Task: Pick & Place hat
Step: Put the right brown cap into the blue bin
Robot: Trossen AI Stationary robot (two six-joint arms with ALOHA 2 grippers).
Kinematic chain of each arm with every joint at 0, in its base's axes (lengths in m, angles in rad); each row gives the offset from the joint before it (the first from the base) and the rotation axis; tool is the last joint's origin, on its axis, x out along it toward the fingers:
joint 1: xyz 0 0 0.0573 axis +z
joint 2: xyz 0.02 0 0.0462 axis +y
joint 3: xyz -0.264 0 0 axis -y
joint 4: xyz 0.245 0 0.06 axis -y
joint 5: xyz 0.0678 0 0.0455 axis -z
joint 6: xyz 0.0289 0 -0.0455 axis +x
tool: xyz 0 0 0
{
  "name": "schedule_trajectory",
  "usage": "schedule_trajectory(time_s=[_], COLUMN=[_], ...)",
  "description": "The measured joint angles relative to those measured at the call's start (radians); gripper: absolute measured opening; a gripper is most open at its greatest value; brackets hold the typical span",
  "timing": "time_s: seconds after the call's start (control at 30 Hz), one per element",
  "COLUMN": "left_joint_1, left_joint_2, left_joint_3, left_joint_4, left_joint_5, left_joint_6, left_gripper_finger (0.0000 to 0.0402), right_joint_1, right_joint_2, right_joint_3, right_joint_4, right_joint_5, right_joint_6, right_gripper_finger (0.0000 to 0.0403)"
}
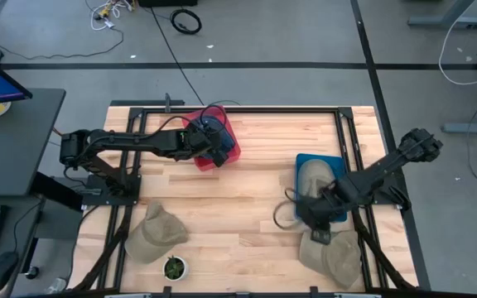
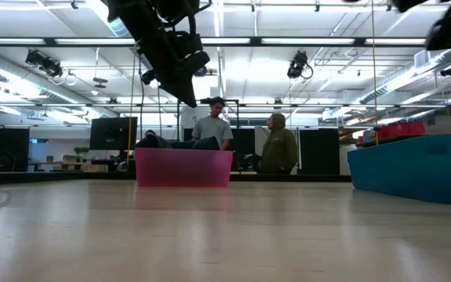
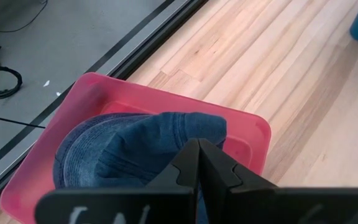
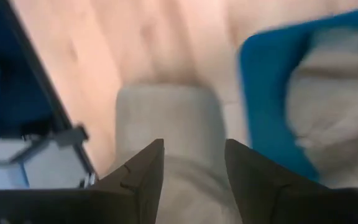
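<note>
A blue denim hat (image 3: pixel 135 152) lies inside the pink bin (image 1: pixel 222 136) at the table's far left-middle. My left gripper (image 3: pixel 199 152) hovers above it, shut and holding nothing; the low view shows it (image 2: pixel 186 90) well above the bin (image 2: pixel 183 167). A beige hat (image 1: pixel 313 175) lies in the blue bin (image 1: pixel 335 162). A second beige hat (image 1: pixel 335 255) lies on the table near the right near corner. My right gripper (image 4: pixel 194 155) is open over this hat (image 4: pixel 166 115), with its fingers above the far edge. A third beige hat (image 1: pixel 156 234) lies near left. My right gripper comes at the beige hat (image 4: pixel 173 124) from above with its fingers spread. The view is blurred, and I cannot tell whether the fingers touch the hat.
A small white pot with a green plant (image 1: pixel 173 266) stands at the near edge, next to the left beige hat. Bare wood lies between the two bins in the table's middle (image 1: pixel 255 190). Black frame rails run along the table's edges. Two people stand in the room behind the pink bin.
</note>
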Motion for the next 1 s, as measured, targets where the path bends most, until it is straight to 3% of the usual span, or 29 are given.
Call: schedule_trajectory(time_s=[0.5, 0.87, 1.0], left_joint_1=[0.0, 0.0, 0.0], left_joint_2=[0.0, 0.0, 0.0], left_joint_3=[0.0, 0.0, 0.0], left_joint_4=[0.0, 0.0, 0.0], left_joint_5=[0.0, 0.0, 0.0], left_joint_6=[-0.026, -0.025, -0.023], left_gripper_finger=[0.0014, 0.0014, 0.0014], right_joint_1=[0.383, 0.452, 0.452], right_joint_2=[0.0, 0.0, 0.0], right_joint_3=[-0.134, -0.303, -0.374], right_joint_4=[0.041, 0.263, 0.312], right_joint_5=[-0.153, -0.158, -0.15], right_joint_6=[0.55, 0.754, 0.895], right_gripper_finger=[0.0194, 0.0194, 0.0194])
